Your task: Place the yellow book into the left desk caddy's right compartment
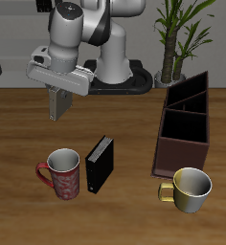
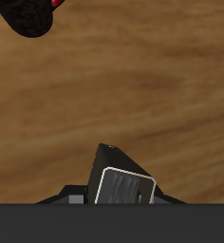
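Observation:
My gripper (image 1: 57, 89) hangs above the table's back part, well apart from the caddy, and is shut on the yellow book (image 1: 58, 105). The book is a small greyish-tan slab that hangs upright below the hand, clear of the table. In the wrist view the book (image 2: 123, 183) shows end-on as a dark wedge with a pale grey face, over bare wood. The left desk caddy (image 1: 187, 129) is a long dark brown open box with inner dividers. It stands at the far side of the table from the gripper, and its compartments look empty.
A black book (image 1: 101, 163) stands upright nearer the front edge, beside a red patterned mug (image 1: 62, 174), which also shows in the wrist view (image 2: 28, 14). A yellow mug (image 1: 190, 189) sits in front of the caddy. A potted plant (image 1: 177, 38) stands behind it.

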You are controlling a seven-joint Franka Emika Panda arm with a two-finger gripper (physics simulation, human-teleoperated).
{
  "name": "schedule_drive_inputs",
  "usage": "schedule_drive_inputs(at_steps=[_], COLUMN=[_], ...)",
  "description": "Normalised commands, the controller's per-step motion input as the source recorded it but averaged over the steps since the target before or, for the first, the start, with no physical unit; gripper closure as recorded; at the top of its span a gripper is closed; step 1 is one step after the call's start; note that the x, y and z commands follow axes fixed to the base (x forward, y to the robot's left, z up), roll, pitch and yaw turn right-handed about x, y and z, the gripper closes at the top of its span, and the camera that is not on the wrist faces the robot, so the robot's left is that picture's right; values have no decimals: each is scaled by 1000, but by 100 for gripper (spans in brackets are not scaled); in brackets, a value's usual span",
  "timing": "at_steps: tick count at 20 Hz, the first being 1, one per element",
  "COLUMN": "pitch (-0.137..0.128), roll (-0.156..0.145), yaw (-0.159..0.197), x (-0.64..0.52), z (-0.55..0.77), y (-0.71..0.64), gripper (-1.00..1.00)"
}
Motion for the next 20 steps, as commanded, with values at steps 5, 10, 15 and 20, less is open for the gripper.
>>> schedule_drive_inputs(at_steps=[5, 10, 15, 20], pitch=[-92, -53, -3, -1], roll=[42, 30, -36, 13], yaw=[33, 40, -6, 8], x=[-114, 22, 222, 236], z=[914, 627, 363, 289], y=[548, 459, 370, 452], gripper=[100, 100, 100, 100])
